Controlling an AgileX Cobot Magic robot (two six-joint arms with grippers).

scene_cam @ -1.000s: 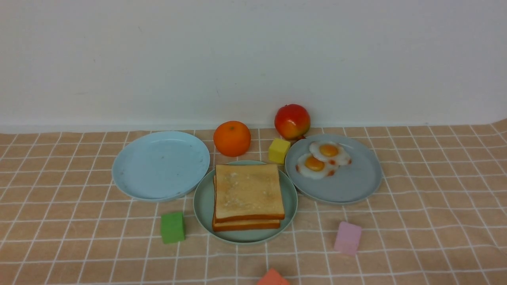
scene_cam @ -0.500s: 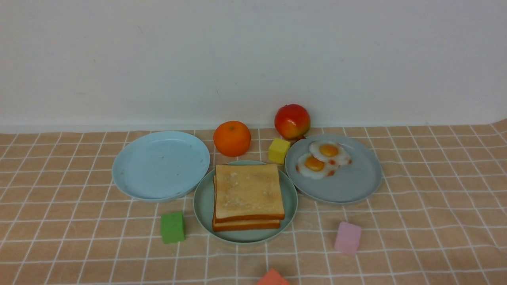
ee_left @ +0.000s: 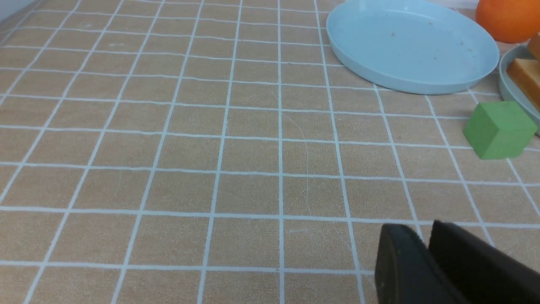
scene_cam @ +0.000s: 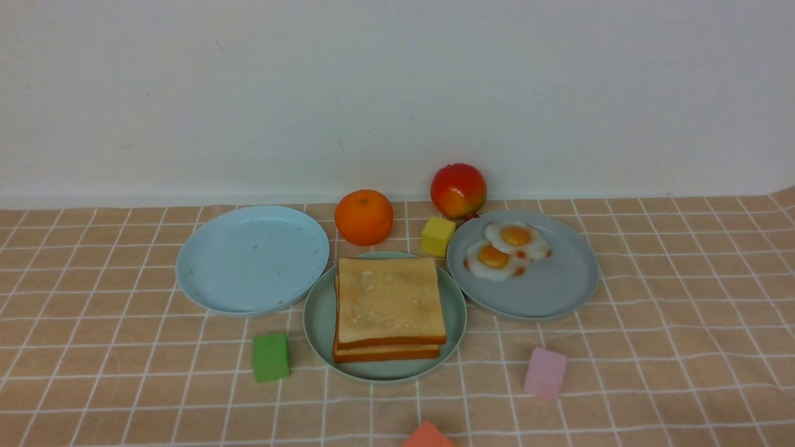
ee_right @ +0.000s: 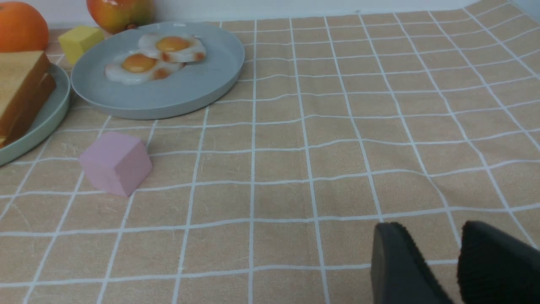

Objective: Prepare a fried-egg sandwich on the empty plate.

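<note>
- On your far left, the left gripper (ee_left: 426, 236) hovers over bare table (scene_cam: 93, 323); its fingers stand almost together, nothing between them.
- Next comes the pale blue plate (scene_cam: 252, 259), then a green cube (scene_cam: 271, 356).
- At centre, the mint-green plate (scene_cam: 318, 323) carries the sandwich (scene_cam: 388, 307), two toast slices stacked; any egg inside is hidden.
- Further right, the grey-blue plate (scene_cam: 546, 285) holds two fried eggs (scene_cam: 506, 249).
- The right gripper (ee_right: 457, 253) has its fingers slightly apart, empty.
</note>
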